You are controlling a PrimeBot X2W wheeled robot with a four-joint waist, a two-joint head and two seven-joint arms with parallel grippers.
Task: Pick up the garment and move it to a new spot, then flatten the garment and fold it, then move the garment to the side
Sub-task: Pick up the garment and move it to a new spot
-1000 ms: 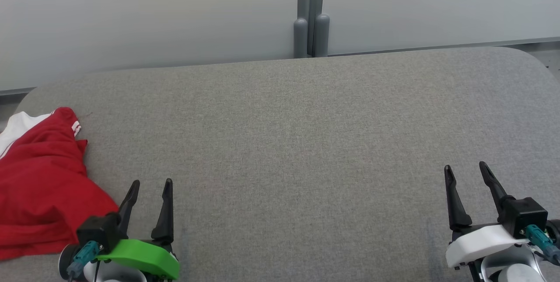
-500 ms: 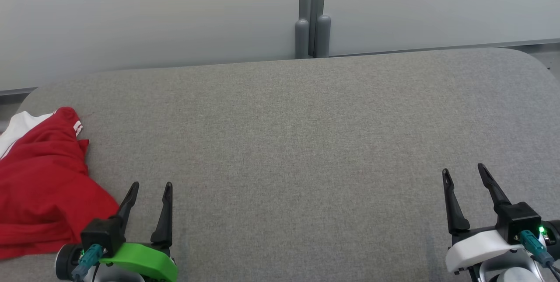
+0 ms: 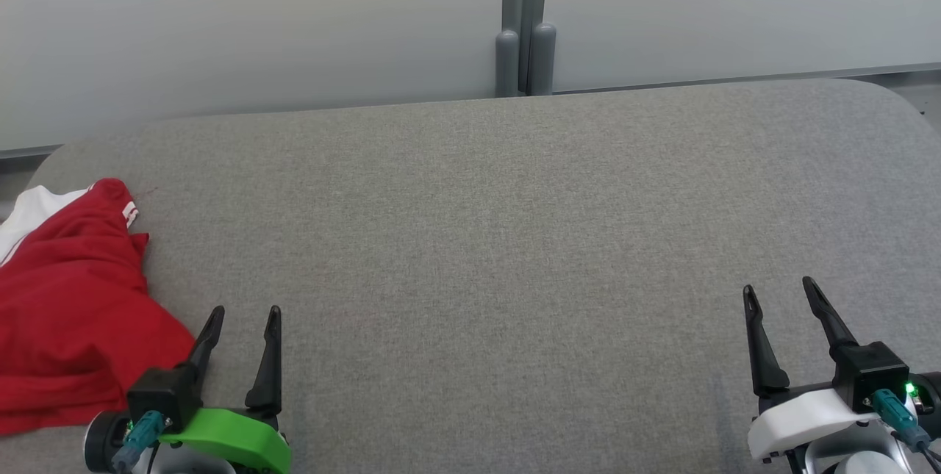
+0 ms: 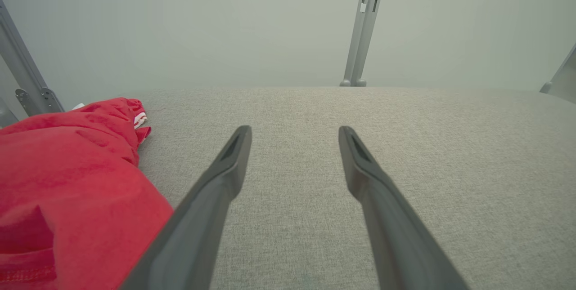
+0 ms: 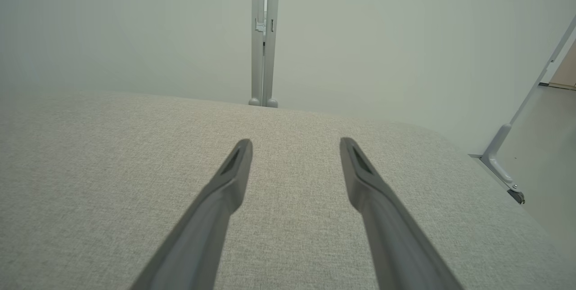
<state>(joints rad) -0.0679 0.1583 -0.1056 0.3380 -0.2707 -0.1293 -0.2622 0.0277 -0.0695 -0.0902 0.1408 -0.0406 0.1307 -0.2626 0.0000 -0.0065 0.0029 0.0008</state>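
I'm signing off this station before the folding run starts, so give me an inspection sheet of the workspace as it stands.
Surface: grey fabric tabletop, flat, with rounded corners.
Job's things: red garment with white trim, crumpled at the tabletop's left edge, not held.
Clutter: nothing seen.
End effectors: left end effector open, close beside the garment, nothing between its fingers; right end effector open over bare tabletop at the right.
Cables: a teal plug at the left wrist and another at the right wrist, each with a short dark lead.
Surroundings: pale partition panels behind the tabletop, joined at a grey post.
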